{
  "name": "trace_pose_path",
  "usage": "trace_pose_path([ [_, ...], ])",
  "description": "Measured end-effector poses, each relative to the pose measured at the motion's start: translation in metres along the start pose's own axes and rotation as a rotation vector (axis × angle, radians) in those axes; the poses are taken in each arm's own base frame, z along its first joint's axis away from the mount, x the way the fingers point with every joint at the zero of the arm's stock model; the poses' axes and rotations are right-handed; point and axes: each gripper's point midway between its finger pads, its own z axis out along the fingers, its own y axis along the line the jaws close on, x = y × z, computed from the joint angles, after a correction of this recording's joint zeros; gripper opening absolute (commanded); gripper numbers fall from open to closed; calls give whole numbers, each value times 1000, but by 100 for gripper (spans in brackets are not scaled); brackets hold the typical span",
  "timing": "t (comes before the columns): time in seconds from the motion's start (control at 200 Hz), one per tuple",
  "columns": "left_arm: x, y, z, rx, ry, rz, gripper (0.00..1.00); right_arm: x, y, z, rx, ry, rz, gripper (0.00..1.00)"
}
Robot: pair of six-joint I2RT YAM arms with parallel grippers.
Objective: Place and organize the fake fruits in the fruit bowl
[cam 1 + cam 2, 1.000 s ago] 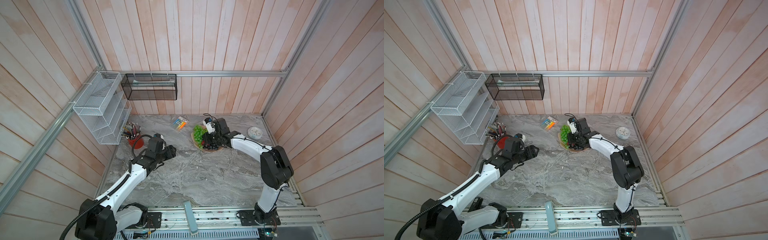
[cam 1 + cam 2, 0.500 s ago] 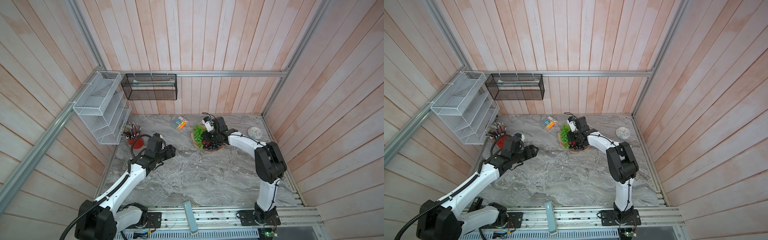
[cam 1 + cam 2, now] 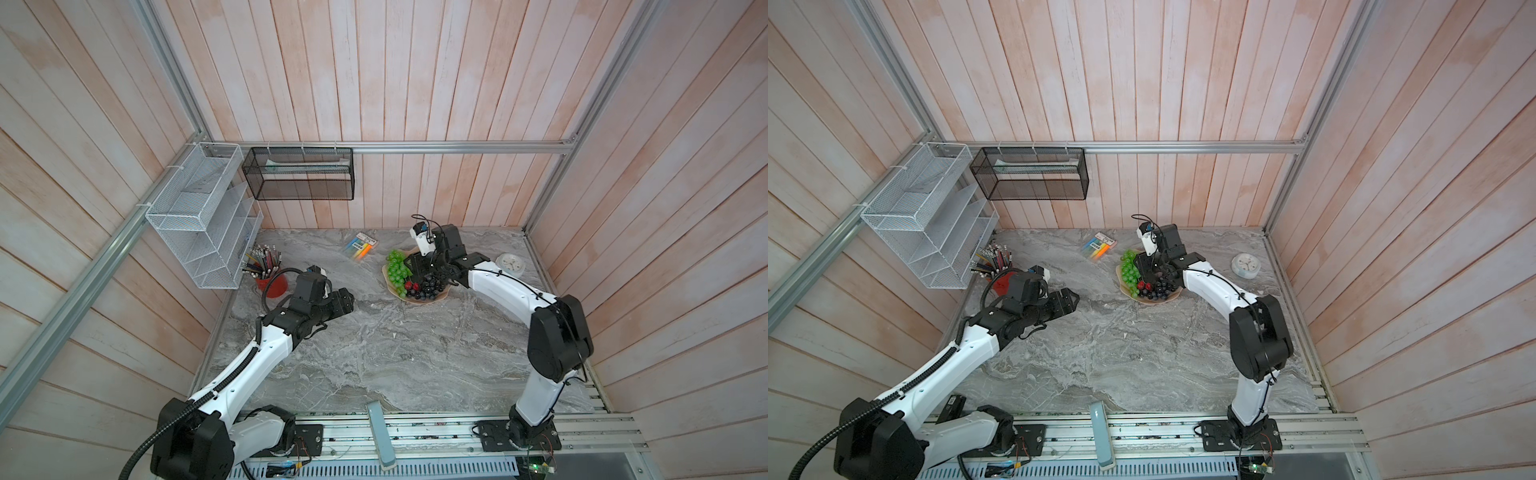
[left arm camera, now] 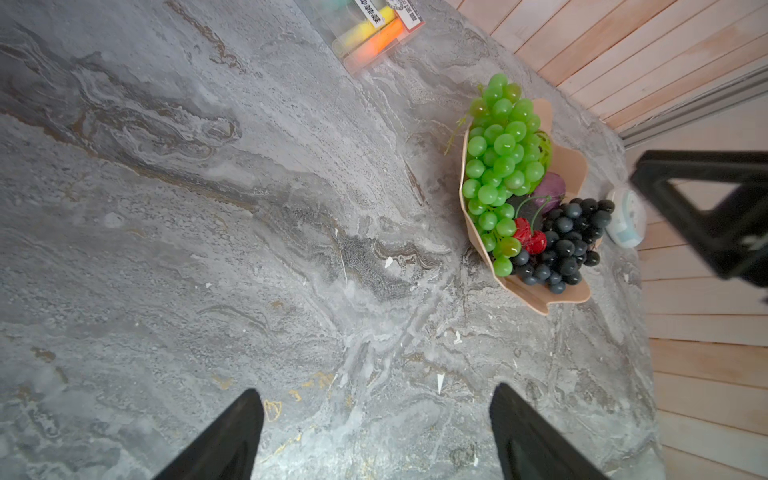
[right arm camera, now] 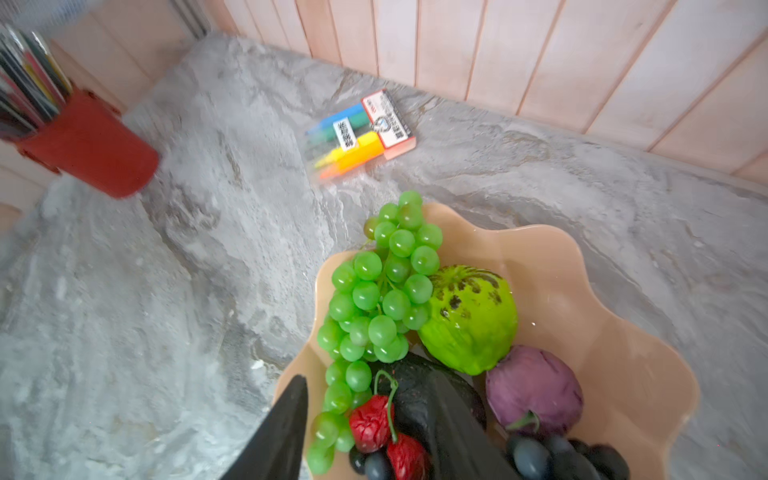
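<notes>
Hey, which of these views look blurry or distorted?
Right wrist view: the red pencil cup is smeared at the frame edge, while the green grapes are sharp. Left wrist view: the highlighter pack looks soft. Both top views: sharp, evenly lit, no glare.

Top views overhead, wrist views low.
All share the fruit bowl (image 5: pixel 615 332); right wrist view, partly blurred, seems nearest.

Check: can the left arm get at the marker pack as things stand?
Probably yes: the left gripper is open and empty, and only bare table lies between it and the marker pack.
</notes>
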Motion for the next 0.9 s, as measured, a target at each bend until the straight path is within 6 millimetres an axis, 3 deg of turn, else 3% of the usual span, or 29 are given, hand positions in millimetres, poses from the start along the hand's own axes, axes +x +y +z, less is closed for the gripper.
trace_pose_path([
  [0.035, -2, 2, 0, -6, -9, -2, 91, -9, 1, -16, 12, -38, -5, 74],
  [0.065, -6, 4, 0, -15, -21, -5, 91, -15, 1, -30, 27, -71, -8, 93],
  [0.085, -8, 6, 0, -20, -28, -6, 91, -18, 0, -39, 37, -93, -2, 97],
  [0.175, -24, 12, -1, -37, -97, 21, 100, -28, -8, -78, 115, -194, -9, 98],
  [0.27, -40, 18, -4, -44, -208, 101, 100, -28, -32, -114, 206, -307, 7, 98],
  [0.335, -50, 28, -6, -51, -297, 160, 100, -15, -61, -139, 281, -395, 25, 98],
  [0.43, -58, 61, -7, -127, -388, 206, 100, 20, -111, -166, 415, -476, 43, 98],
  [0.6, -58, 106, -13, -262, -508, 278, 100, 80, -168, -168, 555, -438, 102, 98],
  [0.775, -42, 144, 1, -358, -539, 310, 100, 138, -186, -161, 626, -419, 127, 98],
  [0.9, -39, 161, 12, -388, -538, 323, 100, 164, -203, -157, 669, -407, 150, 98],
])
